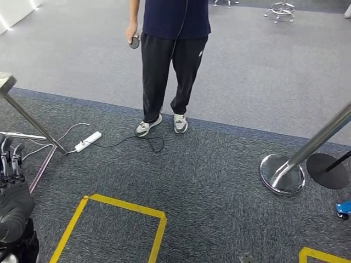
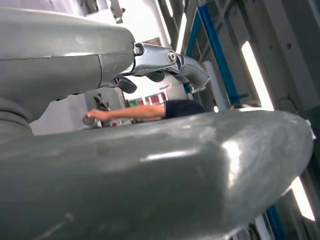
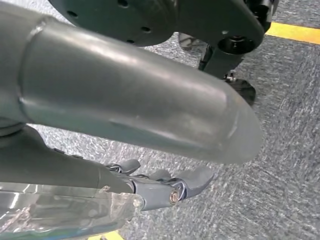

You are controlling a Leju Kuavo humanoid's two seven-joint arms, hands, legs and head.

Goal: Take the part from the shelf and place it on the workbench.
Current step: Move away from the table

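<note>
Person [image 1: 171, 60] stands ahead of you on carpet [image 1: 215, 181], power strip [image 1: 88, 141] and chrome post base [image 1: 282, 174] nearby. Left robot hand [image 1: 10, 164] released; right robot hand [image 3: 166, 185] open, clear plastic piece [image 3: 64, 212] beyond its fingers. No readable writing.

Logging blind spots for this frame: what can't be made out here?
- Person: cut off above the chest by the head view's top edge.
- Object in the person's hand: too small to identify.
- Left hand: at the head view's left edge, partly cut off; in its wrist view the thumb hides most of the fingers.
- Right hand: a clear item under the fingers, too blurred to identify.
</note>
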